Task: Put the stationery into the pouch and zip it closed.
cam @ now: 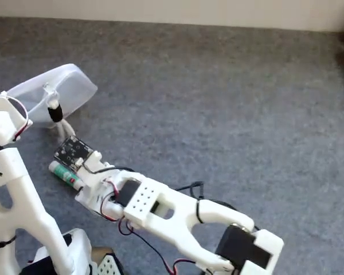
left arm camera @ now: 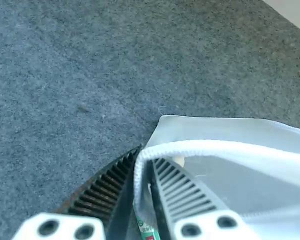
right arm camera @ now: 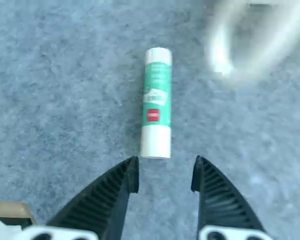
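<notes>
The pouch (cam: 57, 89) is translucent white and lies at the far left of the grey carpet. My left gripper (cam: 55, 113) is shut on its rim and holds the edge up. In the left wrist view the pouch's zipper edge (left arm camera: 225, 150) is pinched at my left gripper (left arm camera: 146, 161). A green and white glue stick (right arm camera: 156, 102) lies flat on the carpet. My right gripper (right arm camera: 165, 172) stands open just short of its near end, apart from it. In the high view the glue stick (cam: 66, 175) lies beside the right arm's wrist (cam: 97, 183), close to the pouch.
Grey carpet (cam: 229, 103) stretches free to the right and toward the back. The left arm's white body (cam: 11, 195) stands at the left edge. A pale wall strip (cam: 218, 11) runs along the back. A blurred white shape (right arm camera: 250, 40) lies beyond the glue stick.
</notes>
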